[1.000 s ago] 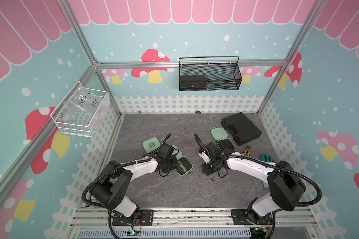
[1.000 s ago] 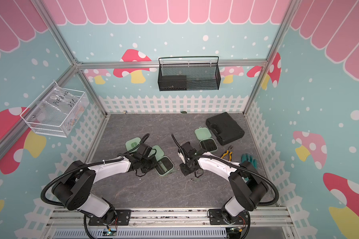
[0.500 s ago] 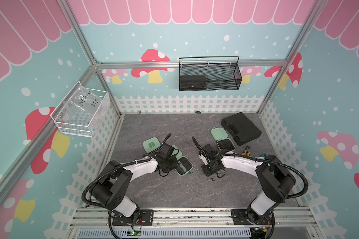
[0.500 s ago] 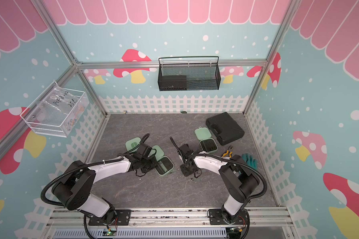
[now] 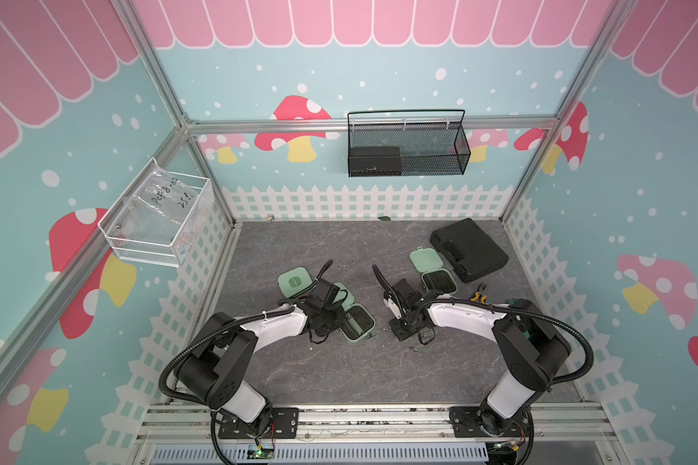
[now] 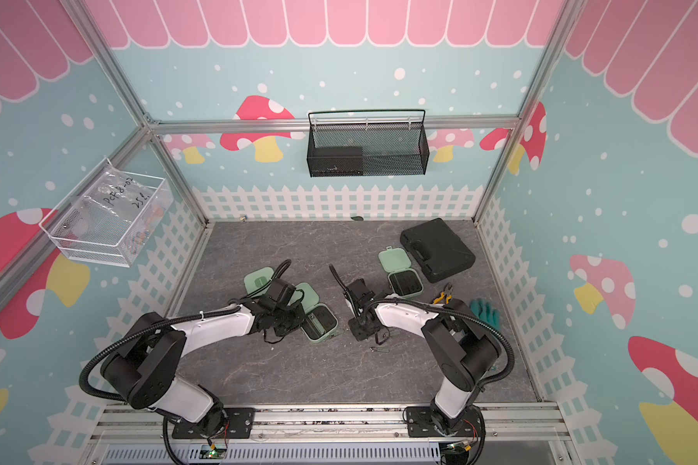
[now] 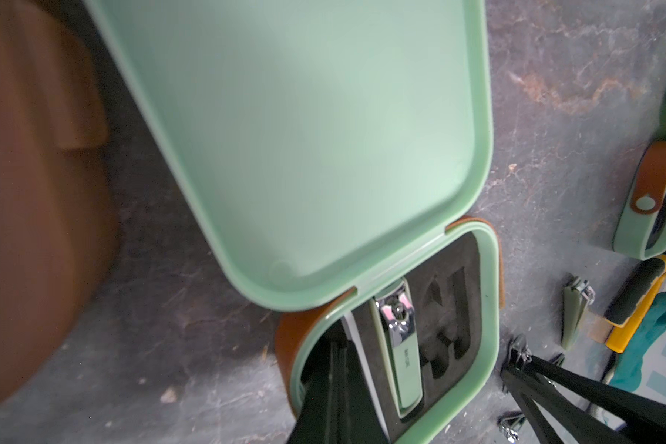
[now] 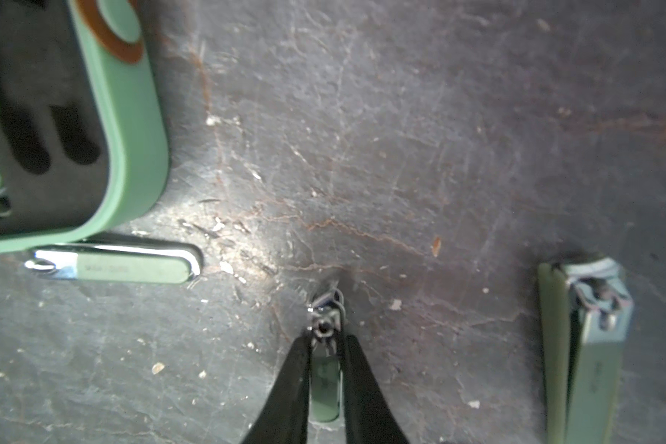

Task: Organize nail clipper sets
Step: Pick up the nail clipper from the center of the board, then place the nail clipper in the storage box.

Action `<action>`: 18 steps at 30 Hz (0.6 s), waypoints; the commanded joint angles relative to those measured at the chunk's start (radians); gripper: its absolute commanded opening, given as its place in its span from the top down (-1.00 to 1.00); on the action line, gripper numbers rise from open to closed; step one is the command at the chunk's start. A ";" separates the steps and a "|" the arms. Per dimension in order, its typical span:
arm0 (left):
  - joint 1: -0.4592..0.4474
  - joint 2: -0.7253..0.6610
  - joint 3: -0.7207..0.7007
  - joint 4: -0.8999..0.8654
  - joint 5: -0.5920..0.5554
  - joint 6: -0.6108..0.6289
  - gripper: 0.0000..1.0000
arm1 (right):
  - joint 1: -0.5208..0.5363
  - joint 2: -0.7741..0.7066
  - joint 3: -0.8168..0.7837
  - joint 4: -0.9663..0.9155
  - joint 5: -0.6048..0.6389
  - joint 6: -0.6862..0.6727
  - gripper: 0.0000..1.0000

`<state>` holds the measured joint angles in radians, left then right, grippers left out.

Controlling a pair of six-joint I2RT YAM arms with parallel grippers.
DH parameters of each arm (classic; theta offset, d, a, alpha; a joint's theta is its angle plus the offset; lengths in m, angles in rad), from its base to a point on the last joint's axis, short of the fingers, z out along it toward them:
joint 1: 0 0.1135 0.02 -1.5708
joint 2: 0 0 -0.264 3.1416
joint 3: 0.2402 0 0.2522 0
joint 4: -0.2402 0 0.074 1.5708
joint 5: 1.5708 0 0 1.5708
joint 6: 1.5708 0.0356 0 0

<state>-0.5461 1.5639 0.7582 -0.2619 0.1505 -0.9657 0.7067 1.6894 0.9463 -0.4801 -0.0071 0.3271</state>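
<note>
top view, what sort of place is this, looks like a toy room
Probably a robot test booth, not a playroom: silver aluminium frame posts hold printed mushroom-and-fence wall panels, and two black-and-white robot arms are bolted to a metal rail beside a grey stone-look tabletop.

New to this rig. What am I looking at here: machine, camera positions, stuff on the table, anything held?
Two white-and-black robot arms stand at the near edge of a grey table, each ending in a two-finger pincer. Both top views look down on the booth; the other two pictures come from wrist cameras. On the table: an open mint case by the left arm, a clipper seated in its black insert; a second open mint case near a black tool case; a closed mint case; yellow-handled pliers; a loose clipper. The right pincer is closing on a small clipper on the table. The left pincer is shut, over a corner of the first case.
</note>
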 commanded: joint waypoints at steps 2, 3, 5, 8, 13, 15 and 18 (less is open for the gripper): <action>-0.001 -0.003 0.004 -0.031 -0.052 0.000 1.00 | 0.000 0.044 -0.012 -0.009 -0.007 -0.008 0.83; -0.001 -0.003 0.004 -0.031 -0.053 0.001 1.00 | 0.000 0.035 -0.008 -0.008 -0.009 -0.013 0.86; -0.001 -0.004 0.004 -0.033 -0.055 0.001 1.00 | 0.000 0.006 0.007 -0.012 -0.024 -0.025 0.89; -0.002 -0.005 0.006 -0.034 -0.055 0.001 1.00 | 0.002 -0.045 0.050 -0.028 -0.068 -0.052 0.90; -0.002 -0.008 0.006 -0.034 -0.058 0.001 1.00 | 0.015 -0.067 0.148 -0.049 -0.188 -0.101 0.91; -0.001 -0.006 0.005 -0.034 -0.059 0.001 1.00 | 0.022 -0.051 0.183 -0.036 -0.249 -0.121 0.91; -0.001 -0.004 0.005 -0.034 -0.058 0.001 1.00 | 0.035 0.007 0.249 -0.030 -0.313 -0.151 0.91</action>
<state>-0.5465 1.5635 0.7582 -0.2619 0.1467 -0.9653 0.7280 1.6581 1.1511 -0.5068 -0.2184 0.2321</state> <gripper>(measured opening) 0.049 0.124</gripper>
